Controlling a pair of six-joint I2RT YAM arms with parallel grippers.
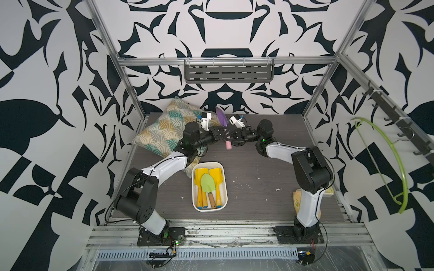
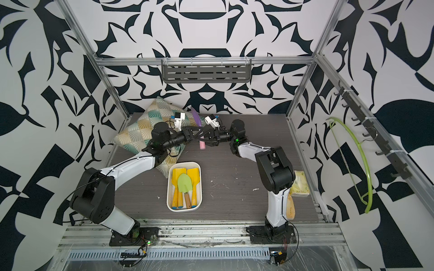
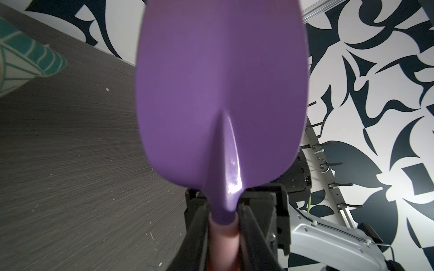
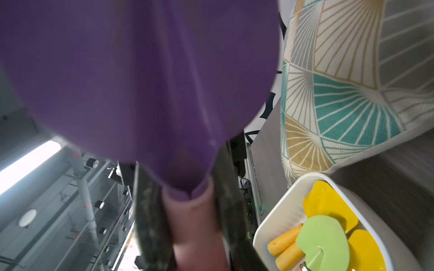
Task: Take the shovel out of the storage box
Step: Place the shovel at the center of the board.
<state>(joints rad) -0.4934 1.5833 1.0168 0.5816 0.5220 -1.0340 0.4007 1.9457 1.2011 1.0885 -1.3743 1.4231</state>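
A purple shovel (image 1: 221, 117) with a pink handle (image 1: 228, 146) hangs in the air over the back of the table, blade pointing up and back. My left gripper (image 1: 224, 136) is shut on its handle just below the blade (image 3: 220, 82). From the opposite side my right gripper (image 1: 232, 139) is closing on the same handle, its fingers (image 4: 150, 211) around the pink shaft (image 4: 195, 223). The white storage box (image 1: 194, 187) sits nearer the front, well apart from both grippers. In it lie a green shovel (image 1: 207, 183) and two yellow shovels (image 1: 199, 174).
A patterned pillow (image 1: 162, 131) leans at the back left under the left arm. A grey shelf (image 1: 229, 70) hangs on the back wall. A green hanger (image 1: 397, 152) and a hook rail are on the right wall. Yellow packets (image 1: 297, 199) lie by the right arm's base.
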